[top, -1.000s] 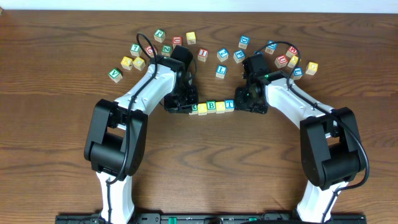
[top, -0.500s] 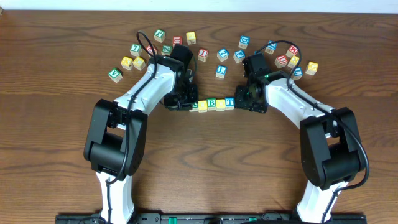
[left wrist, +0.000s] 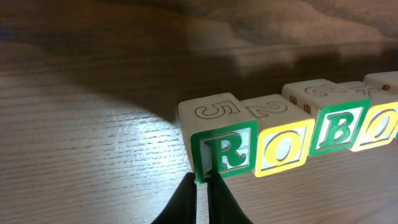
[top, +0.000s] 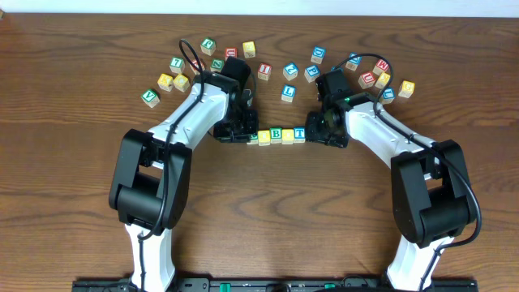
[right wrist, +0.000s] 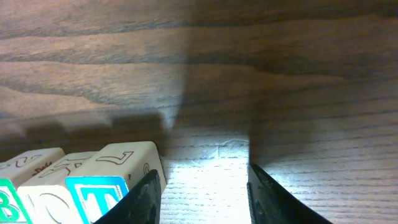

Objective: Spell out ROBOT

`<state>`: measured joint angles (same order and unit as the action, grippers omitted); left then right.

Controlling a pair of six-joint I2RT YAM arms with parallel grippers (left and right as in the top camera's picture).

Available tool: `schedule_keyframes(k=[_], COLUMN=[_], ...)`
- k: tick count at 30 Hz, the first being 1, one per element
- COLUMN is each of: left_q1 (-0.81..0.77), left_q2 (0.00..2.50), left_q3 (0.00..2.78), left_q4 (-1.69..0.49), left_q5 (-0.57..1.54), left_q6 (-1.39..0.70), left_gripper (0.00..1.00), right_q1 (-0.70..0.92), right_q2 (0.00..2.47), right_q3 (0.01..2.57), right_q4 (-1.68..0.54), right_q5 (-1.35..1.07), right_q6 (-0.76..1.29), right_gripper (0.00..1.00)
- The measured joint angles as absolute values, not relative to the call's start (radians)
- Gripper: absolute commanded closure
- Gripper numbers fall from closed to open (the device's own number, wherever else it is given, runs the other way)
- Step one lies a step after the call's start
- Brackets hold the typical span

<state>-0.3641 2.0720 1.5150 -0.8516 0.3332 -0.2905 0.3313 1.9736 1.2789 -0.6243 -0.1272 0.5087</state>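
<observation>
ROBOT [top: 276, 135] appeared spelled on the tabletop [top: 268, 211]: the clenched left tool [left wrist: 200, 184] met the R cube [left wrist: 225, 152], while the spread, empty right tool [right wrist: 202, 186] flanked the T cube [right wrist: 99, 190]. Next, probably: gentle squaring, careful retreat.

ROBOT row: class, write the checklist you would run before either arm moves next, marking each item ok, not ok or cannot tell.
1. Order reads R, first O, B, second O, T: ok.
2. Cubes side by side with no gaps: ok.
3. Left jaws shut, holding nothing: ok.
4. Right jaws open, nothing between them: ok.
5. Right jaws clear of T: cannot tell; one finger sits right beside it.
</observation>
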Motion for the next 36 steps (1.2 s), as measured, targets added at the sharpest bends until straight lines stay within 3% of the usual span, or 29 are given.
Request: schedule_keyframes(k=[6,12,14,22,30,36], left_q1=[-0.357,-0.348,-0.347,-0.242,-0.038,0.052], left_q2=[2.051,1.969,1.954,1.792,1.497,1.440], left_q3=[1.515,1.515,1.516,1.538,1.573,1.573], left_q4=[-0.883,-0.886,-0.896,-0.947,-0.946,-0.950], left_q5=[0.299,0.281,0.263,0.150,0.102,0.088], left_q6=[-0.267,-0.234,-0.231,-0.227,-0.227,-0.228], left_gripper=[0.89,0.88,0.88,0.89,0.88,0.89], right_q1=[0.331,0.327,0.327,0.329,0.407,0.473], right_q2=[1.951,1.889,1.876,1.833,1.825,1.893], right_q3=[1.279,1.279,1.286,1.390,1.427,1.427], right_q4=[-0.644,-0.671,-0.698,-0.738,-0.619,-0.521], right_q5=[-0.143,-0.140,-0.135,-0.126,-0.140,-0.140], right_q6=[0.508,0.493,0.480,0.422,0.427,0.440], right_gripper=[0.54,0.56,0.60,0.89,0.97,0.99])
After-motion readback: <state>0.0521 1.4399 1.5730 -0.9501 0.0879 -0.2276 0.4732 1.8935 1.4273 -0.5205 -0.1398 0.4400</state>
